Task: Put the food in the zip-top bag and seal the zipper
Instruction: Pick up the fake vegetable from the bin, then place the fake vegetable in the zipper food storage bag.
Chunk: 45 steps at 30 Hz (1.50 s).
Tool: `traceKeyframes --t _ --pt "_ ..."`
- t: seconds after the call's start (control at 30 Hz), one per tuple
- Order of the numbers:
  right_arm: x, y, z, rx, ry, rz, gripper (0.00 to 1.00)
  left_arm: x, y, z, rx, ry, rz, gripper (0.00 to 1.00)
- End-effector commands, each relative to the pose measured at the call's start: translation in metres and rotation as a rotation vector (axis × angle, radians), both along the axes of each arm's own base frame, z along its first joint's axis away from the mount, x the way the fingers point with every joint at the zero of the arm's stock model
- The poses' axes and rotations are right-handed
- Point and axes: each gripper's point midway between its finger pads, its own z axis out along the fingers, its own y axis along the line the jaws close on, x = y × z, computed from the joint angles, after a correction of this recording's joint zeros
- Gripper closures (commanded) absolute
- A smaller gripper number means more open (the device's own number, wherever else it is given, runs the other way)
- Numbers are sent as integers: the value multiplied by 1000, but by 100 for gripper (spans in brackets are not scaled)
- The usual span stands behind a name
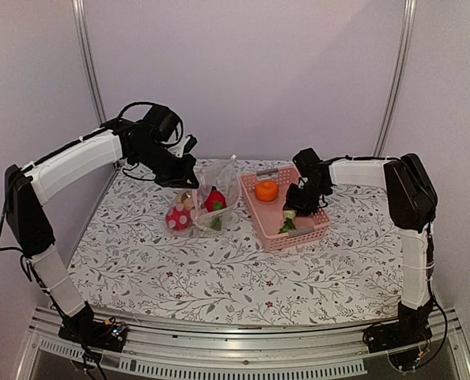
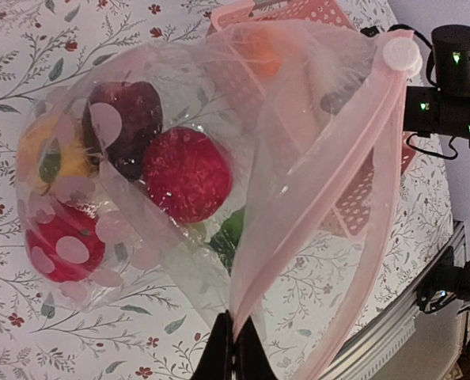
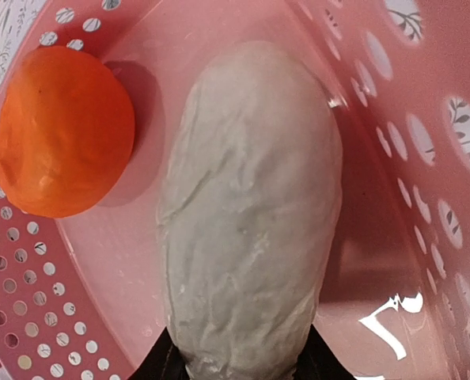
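Left claw [image 2: 233, 352] is clamped right down on the rim of the zip-top bag [image 2: 298, 119], pinching clear plastic just beside the pink zipper [image 2: 318, 202]. The white slider [image 2: 401, 54] sits at the strip's far end, and the mouth gapes wide, unsealed. Inside the bag are a red fruit [image 2: 186, 174], a dark purple fruit [image 2: 128, 119], a yellow piece [image 2: 49, 154] and another red fruit behind the bag's pale spots [image 2: 65, 245], with a green leaf [image 2: 231, 229] tucked low. The bag stands on the floral table [image 1: 219, 277], just left of the pink basket [image 1: 256, 212]. Over there the right claw [image 3: 241, 360] is down inside the basket, partly closed. Its dark fingers [image 3: 168, 362] press both flanks of the cream-white vegetable [image 3: 251, 214], which lies on the basket floor. It's just beside the orange fruit [image 3: 65, 131].
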Motion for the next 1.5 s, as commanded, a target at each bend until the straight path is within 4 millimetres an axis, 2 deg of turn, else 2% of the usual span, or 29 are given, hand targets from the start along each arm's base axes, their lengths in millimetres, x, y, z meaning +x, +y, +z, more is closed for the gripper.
traceKeyframes --t 0.0,0.1,0.13,0.17,0.33,0.47,0.6,0.77,0.83,1.0,1.17,1.37,1.47 --pt "-5 7 11 31 -22 28 72 1 7 7 -10 -22 7 100" --pt "-10 15 47 61 -113 82 73 2 7 6 -8 -22 9 100" --pt "-14 19 65 73 -157 109 73 2 6 6 -9 -21 9 100" --pt "-19 22 73 79 -176 132 73 2 6 6 -9 -22 8 100" --pt "-43 41 139 90 -343 242 74 6 6 6 -7 -24 13 100" --pt "-60 60 207 124 -523 321 75 7 3 5 -18 -14 12 100" --pt "-84 87 263 199 -693 404 75 6 0 2 -25 0 3 100" --pt "-114 109 305 329 -848 480 75 6 -3 4 -43 7 6 100" --pt "-121 119 312 359 -868 501 75 6 -3 6 -47 3 7 100" --pt "-134 151 311 396 -887 579 75 5 -2 9 -56 -1 12 100" --pt "-132 178 299 400 -885 615 73 3 0 15 -63 -13 16 100" --pt "-127 197 288 426 -891 630 71 0 -1 24 -87 -17 19 100" --pt "-129 207 278 444 -822 654 71 0 -1 29 -96 -23 27 100"
